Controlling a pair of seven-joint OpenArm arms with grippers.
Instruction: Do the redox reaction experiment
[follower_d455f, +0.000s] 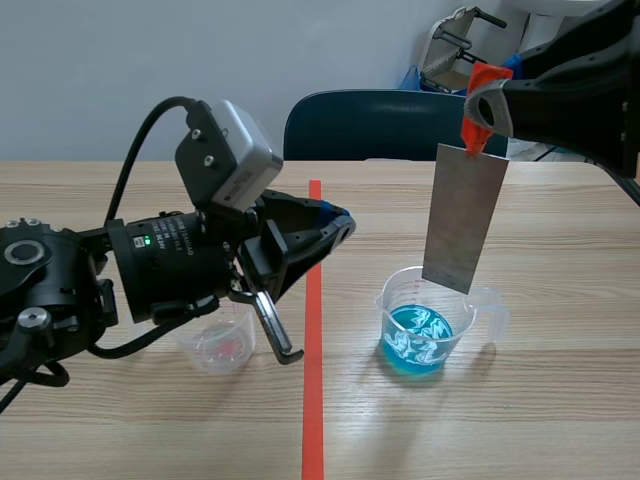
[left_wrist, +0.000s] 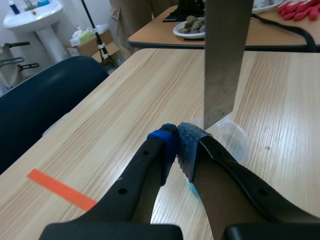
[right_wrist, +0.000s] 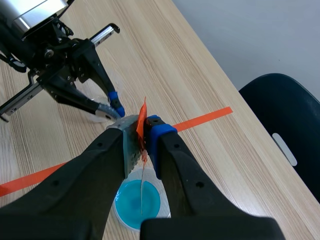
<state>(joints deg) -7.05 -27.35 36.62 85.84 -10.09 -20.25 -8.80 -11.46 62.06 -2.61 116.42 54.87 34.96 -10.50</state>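
Metal plate (follower_d455f: 465, 218) hangs upright over the beaker (follower_d455f: 478, 318), long axis vertical. Its lower edge points down at about the rim, above the blue liquid (follower_d455f: 418, 340). Well left of the beaker: small clear cup (follower_d455f: 220, 345), partly hidden by the left arm. Nearer the beaker, still left of it: left gripper (follower_d455f: 340, 225), pads pressed together on nothing, tips aimed toward it. Above the beaker: right gripper (follower_d455f: 482, 95) pinches the plate's top end at an orange tab (follower_d455f: 488, 75).

- The metal sheet (follower_d455f: 463, 215) hangs upright over the blue beaker (follower_d455f: 432, 330), leaving its mouth open.
- The left arm (follower_d455f: 160, 262) overhangs the small cup (follower_d455f: 218, 347).
- Open bench (follower_d455f: 352, 420) runs between cup and beaker.
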